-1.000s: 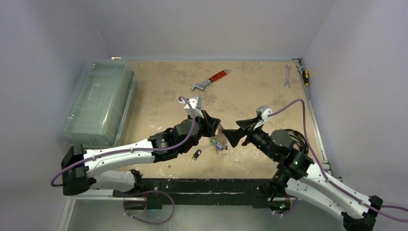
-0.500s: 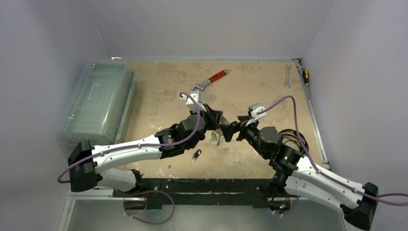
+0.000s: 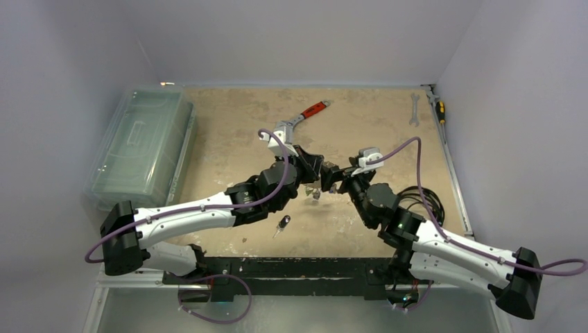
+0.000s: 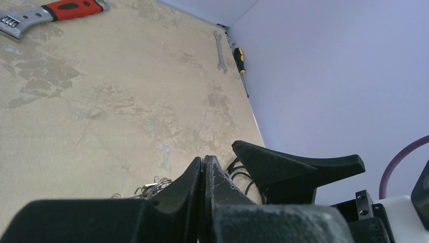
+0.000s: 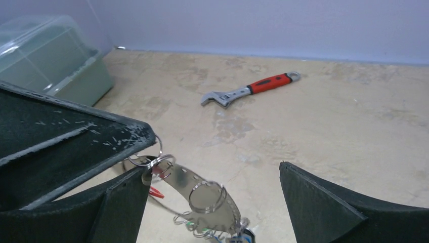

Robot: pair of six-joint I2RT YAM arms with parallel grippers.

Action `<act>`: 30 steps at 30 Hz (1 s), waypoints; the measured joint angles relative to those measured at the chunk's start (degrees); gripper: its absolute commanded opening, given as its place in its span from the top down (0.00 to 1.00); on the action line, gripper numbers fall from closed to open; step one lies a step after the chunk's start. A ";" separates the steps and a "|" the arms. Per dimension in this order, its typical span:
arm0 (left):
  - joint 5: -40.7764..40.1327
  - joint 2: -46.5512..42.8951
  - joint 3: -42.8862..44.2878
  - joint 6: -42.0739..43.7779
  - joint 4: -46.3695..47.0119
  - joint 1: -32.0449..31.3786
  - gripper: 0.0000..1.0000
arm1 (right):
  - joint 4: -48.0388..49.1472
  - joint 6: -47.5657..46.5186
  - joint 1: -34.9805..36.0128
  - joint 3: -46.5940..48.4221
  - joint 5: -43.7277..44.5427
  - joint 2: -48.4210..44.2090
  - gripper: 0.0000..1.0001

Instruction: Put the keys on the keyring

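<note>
The keyring (image 5: 183, 177), a flat silvery band, hangs with small wire rings and red-, green- and blue-tagged keys (image 5: 238, 234) on it. My left gripper (image 3: 316, 171) is shut on its upper end. In the left wrist view its jaws (image 4: 204, 161) are pressed together, with small rings (image 4: 152, 186) showing below them. My right gripper (image 5: 212, 167) is open, its fingers on either side of the hanging keyring (image 3: 315, 195). Its left finger (image 5: 121, 207) touches the ring's upper end. A black-headed key (image 3: 283, 223) lies alone on the table in front of the arms.
A red-handled wrench (image 3: 305, 115) lies at the back middle. A silver spanner (image 3: 414, 109) and a screwdriver (image 3: 439, 107) lie at the back right by the wall. A clear plastic box (image 3: 142, 146) stands along the left side.
Both grippers have moved away from the near edge with the keyring lifted. The right gripper has closed in on the left one, its open fingers now around the hanging keyring.
</note>
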 measured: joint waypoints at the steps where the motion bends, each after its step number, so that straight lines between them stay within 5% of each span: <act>1: 0.00 0.00 0.00 -0.02 0.20 0.00 1.00 | 0.13 -0.48 0.15 0.00 0.87 0.13 0.01; 17: -0.81 -0.09 0.00 1.40 0.90 0.15 1.00 | -0.96 -2.89 0.09 0.04 6.16 -3.37 0.01; 24: 0.76 -3.61 -2.34 9.29 2.95 0.15 1.00 | -5.40 -3.32 0.02 0.70 -2.75 -8.98 0.02; 30: 5.09 -8.83 -4.28 18.40 3.52 0.17 1.00 | -7.10 -3.10 0.02 1.84 -12.02 -13.55 0.17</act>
